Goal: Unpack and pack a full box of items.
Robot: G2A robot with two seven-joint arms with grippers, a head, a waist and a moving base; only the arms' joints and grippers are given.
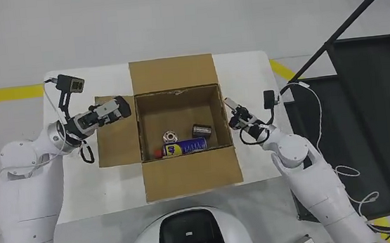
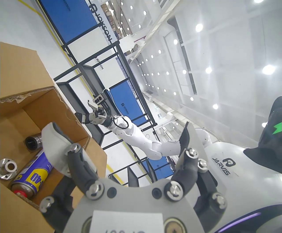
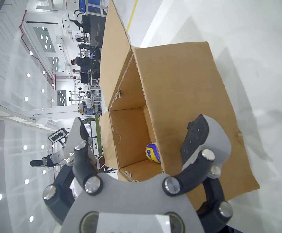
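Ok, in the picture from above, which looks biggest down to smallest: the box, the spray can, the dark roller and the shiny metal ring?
1. the box
2. the spray can
3. the dark roller
4. the shiny metal ring

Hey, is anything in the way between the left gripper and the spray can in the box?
Nothing covers the spray can; the box is open on top. The left gripper, open, sits well above the box's left wall, so that wall doesn't block the path.
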